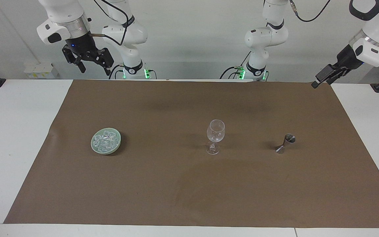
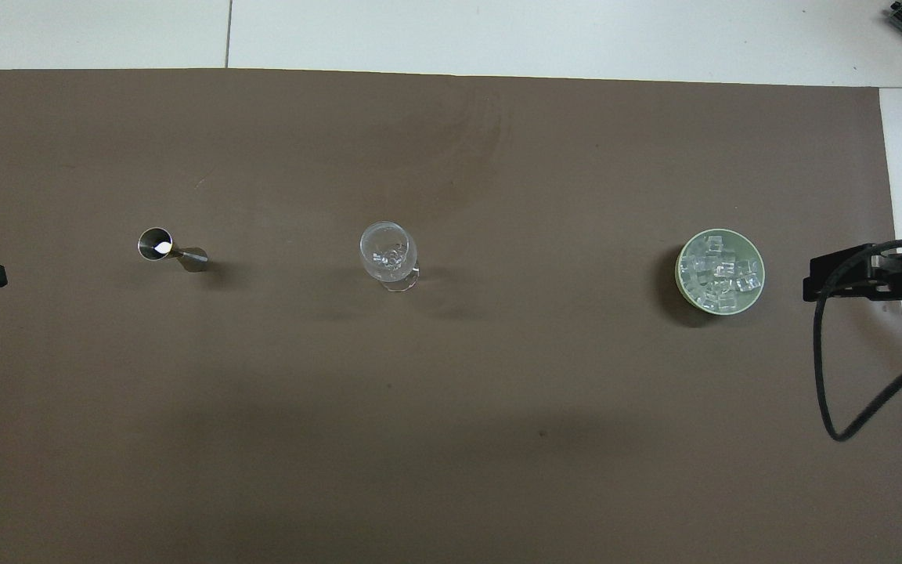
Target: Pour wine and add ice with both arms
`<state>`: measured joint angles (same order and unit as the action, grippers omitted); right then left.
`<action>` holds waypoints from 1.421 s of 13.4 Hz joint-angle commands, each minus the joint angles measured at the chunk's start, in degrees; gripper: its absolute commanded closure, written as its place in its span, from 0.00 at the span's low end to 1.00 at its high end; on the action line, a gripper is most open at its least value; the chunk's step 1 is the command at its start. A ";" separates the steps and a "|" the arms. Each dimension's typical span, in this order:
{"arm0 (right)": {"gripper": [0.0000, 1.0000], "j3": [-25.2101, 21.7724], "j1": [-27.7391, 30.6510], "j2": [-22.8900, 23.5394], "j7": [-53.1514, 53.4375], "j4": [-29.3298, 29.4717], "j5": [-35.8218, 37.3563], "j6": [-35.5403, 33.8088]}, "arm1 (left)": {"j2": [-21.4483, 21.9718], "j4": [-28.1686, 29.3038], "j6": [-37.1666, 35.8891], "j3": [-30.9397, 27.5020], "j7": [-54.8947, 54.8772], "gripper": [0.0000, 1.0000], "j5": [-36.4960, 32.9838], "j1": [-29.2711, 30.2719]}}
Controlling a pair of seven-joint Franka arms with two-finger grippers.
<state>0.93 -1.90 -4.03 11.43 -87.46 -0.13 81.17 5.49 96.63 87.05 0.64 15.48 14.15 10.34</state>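
Nothing is started: left hand (image 1: pixel 321 79) and right hand (image 1: pixel 89 62) hang apart, empty. Next, left reaches the jigger (image 1: pixel 285 143), at nine o'clock of the glass (image 1: pixel 215 136).

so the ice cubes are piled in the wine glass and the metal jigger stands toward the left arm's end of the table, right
Not quite. The ice is piled in the green bowl, not in the wine glass, which stands apart at mid-table. The overhead view shows it. The metal jigger does stand toward the left arm's end of the table.
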 commanded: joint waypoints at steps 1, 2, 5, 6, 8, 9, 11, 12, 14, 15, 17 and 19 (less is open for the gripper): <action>0.00 -0.05 -0.12 -1.15 -1.06 -1.31 0.66 0.04 | -0.13 1.10 -0.04 0.50 7.87 0.00 5.16 2.57; 0.00 -0.05 -0.12 -1.15 -1.14 -1.40 0.66 0.04 | -0.91 1.02 -0.22 0.50 9.29 0.00 6.75 3.45; 0.00 -0.05 -0.12 -1.15 -1.14 -1.31 0.66 0.04 | -5.83 0.14 -0.92 0.50 9.92 0.00 11.58 7.66; 0.00 -0.05 -0.12 -1.15 -1.14 -1.31 0.66 0.12 | -8.02 -1.17 -1.27 0.50 9.92 0.00 13.17 9.07; 0.00 -0.05 -0.12 -1.15 -1.14 -1.40 0.66 0.13 | -11.37 -3.63 -1.89 0.50 9.92 0.00 14.58 9.79; 0.00 -0.05 -0.12 -1.15 -1.14 -1.31 0.75 0.04 | -12.77 -4.34 -1.80 0.41 10.01 0.00 15.81 9.79; 0.00 -0.05 -0.12 -1.15 -1.14 -1.31 0.66 0.04 | -15.24 -5.31 -1.54 0.32 11.58 0.00 18.97 10.48; 0.00 -0.05 -0.12 -1.15 -1.06 -1.40 0.66 0.04 | -15.95 -5.31 -1.01 0.32 11.85 0.00 20.03 10.58; 0.00 -0.05 -0.12 -1.15 -1.14 -1.40 0.66 0.04 | -16.30 -4.70 0.74 0.41 12.90 0.00 20.74 10.40; 0.00 -0.05 -0.12 -1.15 -1.14 -1.40 0.66 0.12 | -16.30 -4.26 1.36 0.41 13.00 0.00 20.74 10.23; 0.00 -0.05 -0.12 -1.15 -1.06 -1.40 0.66 0.04 | -15.87 -2.16 2.33 0.41 16.83 0.00 21.00 9.70; 0.00 -0.05 -0.12 -1.15 -1.14 -1.31 0.66 0.04 | -15.43 -1.01 2.51 0.41 21.33 0.00 23.19 9.53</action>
<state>0.93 -1.90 -4.03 11.43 -87.46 -0.13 81.17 -10.67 93.87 88.21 0.91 33.12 35.29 19.97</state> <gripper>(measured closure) 0.000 0.000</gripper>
